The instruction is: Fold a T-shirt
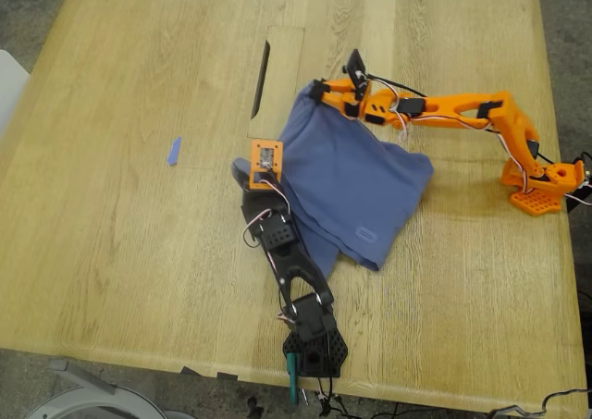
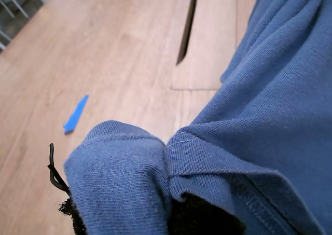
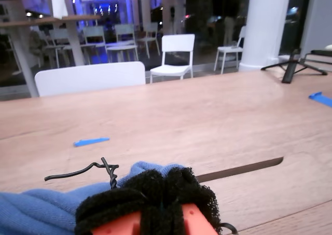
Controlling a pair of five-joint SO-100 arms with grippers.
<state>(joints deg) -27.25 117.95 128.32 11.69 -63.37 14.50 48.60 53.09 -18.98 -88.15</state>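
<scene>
The slate-blue T-shirt lies bunched and partly doubled over in the middle of the wooden table. My first gripper, on the black arm coming from the near edge, is shut on a hemmed edge of the T-shirt; cloth drapes over its black padded jaws. My second gripper, on the orange arm reaching in from the exterior view's right, is shut on the shirt's far corner, its black pads pressed together. A small light logo shows.
A small blue tape strip lies on the table to the exterior view's left of the shirt. A dark slot in an inset panel sits just beyond the shirt. The orange base and black base stand at table edges. White chairs stand beyond.
</scene>
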